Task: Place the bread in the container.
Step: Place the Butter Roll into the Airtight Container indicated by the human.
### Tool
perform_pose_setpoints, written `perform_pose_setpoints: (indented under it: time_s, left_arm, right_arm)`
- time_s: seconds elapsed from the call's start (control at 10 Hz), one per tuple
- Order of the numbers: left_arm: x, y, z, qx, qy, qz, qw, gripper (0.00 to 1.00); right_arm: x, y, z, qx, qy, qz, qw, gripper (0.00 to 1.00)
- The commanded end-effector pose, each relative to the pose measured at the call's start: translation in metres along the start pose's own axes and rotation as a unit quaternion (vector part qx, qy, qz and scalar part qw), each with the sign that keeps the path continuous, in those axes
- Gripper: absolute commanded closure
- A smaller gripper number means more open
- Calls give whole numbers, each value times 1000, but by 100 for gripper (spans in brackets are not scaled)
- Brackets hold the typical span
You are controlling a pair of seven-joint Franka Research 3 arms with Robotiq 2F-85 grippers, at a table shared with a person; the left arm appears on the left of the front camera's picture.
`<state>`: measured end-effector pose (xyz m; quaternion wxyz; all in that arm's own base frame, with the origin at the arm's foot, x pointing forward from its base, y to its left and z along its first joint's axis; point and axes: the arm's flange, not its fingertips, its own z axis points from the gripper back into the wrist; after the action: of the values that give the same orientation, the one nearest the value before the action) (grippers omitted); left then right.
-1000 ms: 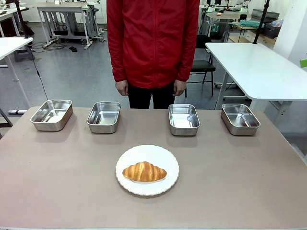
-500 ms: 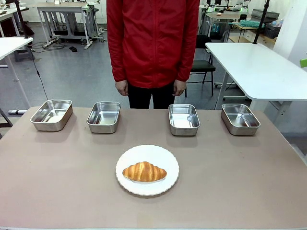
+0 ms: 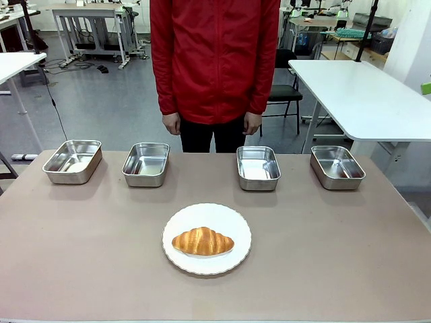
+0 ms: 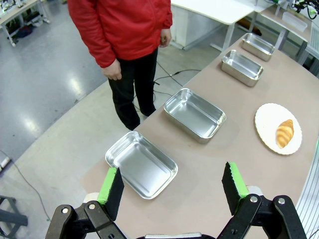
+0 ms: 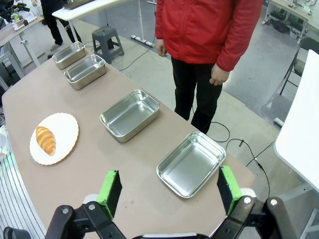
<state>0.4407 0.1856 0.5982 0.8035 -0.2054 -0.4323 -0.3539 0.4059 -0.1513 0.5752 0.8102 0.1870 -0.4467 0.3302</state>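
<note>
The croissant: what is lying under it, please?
The croissant lies on a round white plate, which stands on the brown table. The plate's middle is covered by the croissant, so anything there cannot be seen.

A golden-brown colour with paler ridged banding is shown by the bread (image 3: 203,241). The plate (image 3: 232,219) beneath it is plain white. Bare, mirror-bright silver is seen on each container (image 3: 145,163) beyond the plate. The surface (image 3: 337,256) is coloured a flat pinkish brown. Across from the plate, a red jacket (image 3: 214,60) and black trousers (image 3: 202,138) are worn by the person. Black is carried by the left end effector (image 4: 172,183) and the right end effector (image 5: 168,188), with green pads (image 4: 110,185).
</note>
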Motion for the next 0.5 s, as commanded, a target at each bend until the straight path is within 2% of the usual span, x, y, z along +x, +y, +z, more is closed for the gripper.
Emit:
perform_pose_setpoints:
  time_s: [0.0, 0.4]
  left_arm:
    - [0, -1, 1, 1, -1, 0, 1000, 0]
    - [0, -1, 1, 1, -1, 0, 1000, 0]
  right_arm:
    - [1, 0, -1, 2, -6, 1, 1000, 0]
    - [1, 0, -1, 2, -6, 1, 1000, 0]
